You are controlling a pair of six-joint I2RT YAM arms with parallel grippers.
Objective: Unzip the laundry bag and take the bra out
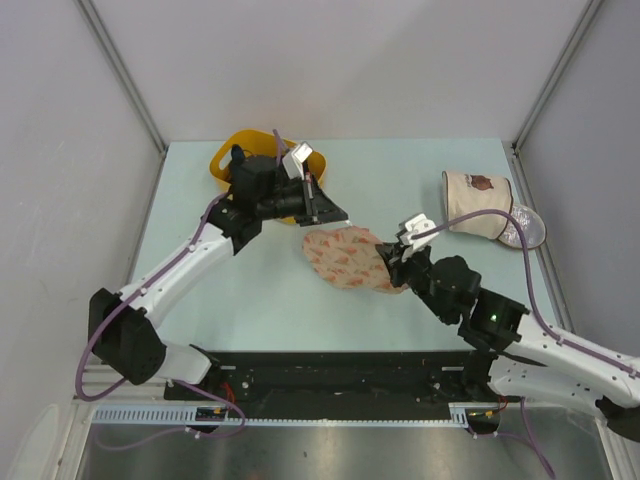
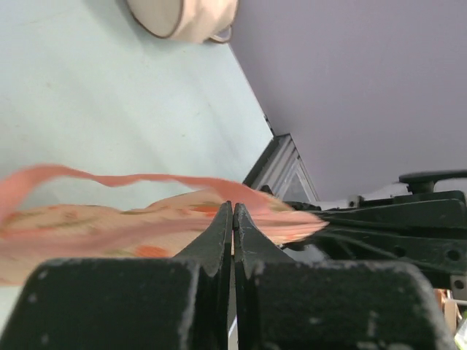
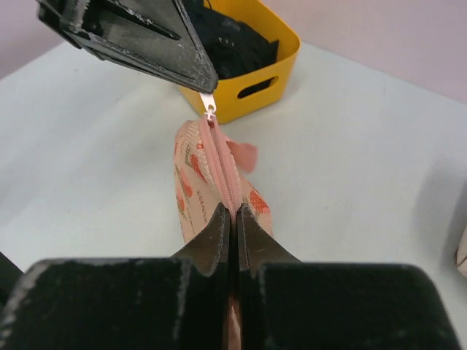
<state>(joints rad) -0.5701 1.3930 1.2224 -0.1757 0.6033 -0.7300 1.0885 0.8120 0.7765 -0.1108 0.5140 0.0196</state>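
The peach-pink laundry bag [image 1: 345, 258] with red-orange print is held up above mid-table, its pink zip closed along the top edge in the right wrist view [image 3: 211, 175]. My left gripper [image 1: 340, 218] is shut on the small metal zipper pull [image 3: 210, 111] at the bag's far end. It also shows in the left wrist view [image 2: 232, 213], with the bag [image 2: 95, 226] behind its tips. My right gripper [image 1: 390, 265] is shut on the bag's near end at the zip trim, as the right wrist view [image 3: 233, 215] shows. The bra is hidden.
A yellow bin [image 1: 222, 160] holding dark items stands behind the left gripper and shows in the right wrist view [image 3: 273, 69]. A beige cylinder bag [image 1: 478, 203] with a brown mark lies at the back right, next to a silvery round piece [image 1: 527, 230].
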